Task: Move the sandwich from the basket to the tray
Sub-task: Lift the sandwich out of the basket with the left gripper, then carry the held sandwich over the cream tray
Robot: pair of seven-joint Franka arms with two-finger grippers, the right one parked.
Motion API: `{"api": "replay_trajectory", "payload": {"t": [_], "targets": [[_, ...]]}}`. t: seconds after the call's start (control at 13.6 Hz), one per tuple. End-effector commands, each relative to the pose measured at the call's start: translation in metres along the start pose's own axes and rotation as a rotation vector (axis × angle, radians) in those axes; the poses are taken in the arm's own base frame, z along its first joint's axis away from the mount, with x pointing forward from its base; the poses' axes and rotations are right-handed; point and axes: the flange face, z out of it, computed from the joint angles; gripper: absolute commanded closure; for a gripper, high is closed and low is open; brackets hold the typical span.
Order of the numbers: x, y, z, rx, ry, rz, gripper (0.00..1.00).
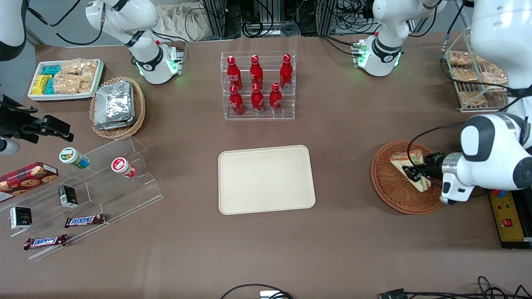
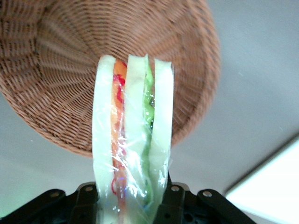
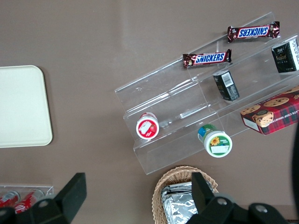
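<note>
One sandwich [image 2: 133, 140], film-wrapped, soft and light, sits pinched across its bread faces in the tool [image 1: 413, 172], over the basket [image 1: 388, 187] near the surface's working-arm end. Film looks slippery; squeezing harder would crush it. Tray [image 1: 266, 179] lies mid-surface.

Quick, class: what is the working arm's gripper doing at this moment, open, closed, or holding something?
Gripper: closed on the sandwich, over the basket.

sandwich [image 2: 133, 140]: pale bread, green/red/orange layers (clear wrap) | basket [image 1: 388, 187]: orange-brown weave | tray [image 1: 266, 179]: cream | gripper [image 1: 411, 171]: blk
</note>
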Motion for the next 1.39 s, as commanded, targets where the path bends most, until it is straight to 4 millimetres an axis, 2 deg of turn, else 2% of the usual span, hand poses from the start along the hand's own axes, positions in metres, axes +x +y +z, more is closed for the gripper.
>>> {"api": "replay_trajectory", "payload": {"t": [0.0,0.15,0.22,0.29,0.44,0.51,0.73,0.81,0.95,1.1,1.32], "targets": [[-0.043,0.041,-0.008,0.024,0.018,0.141,0.60],[-0.071,0.089,-0.008,0.034,0.039,0.217,0.60],[-0.093,0.120,-0.001,0.052,0.046,0.273,0.59],[-0.108,0.142,0.009,0.065,0.047,0.302,0.59],[-0.124,0.174,0.021,0.074,0.050,0.298,0.59],[-0.129,0.187,0.034,0.089,0.043,0.314,0.58],[-0.163,0.242,0.093,0.130,0.028,0.407,0.56],[-0.165,0.255,0.107,0.127,0.025,0.420,0.56],[-0.152,0.267,0.129,0.113,0.017,0.398,0.56],[-0.158,0.285,0.151,0.095,0.041,0.426,0.56],[-0.148,0.291,0.177,0.082,0.055,0.437,0.55]]}}
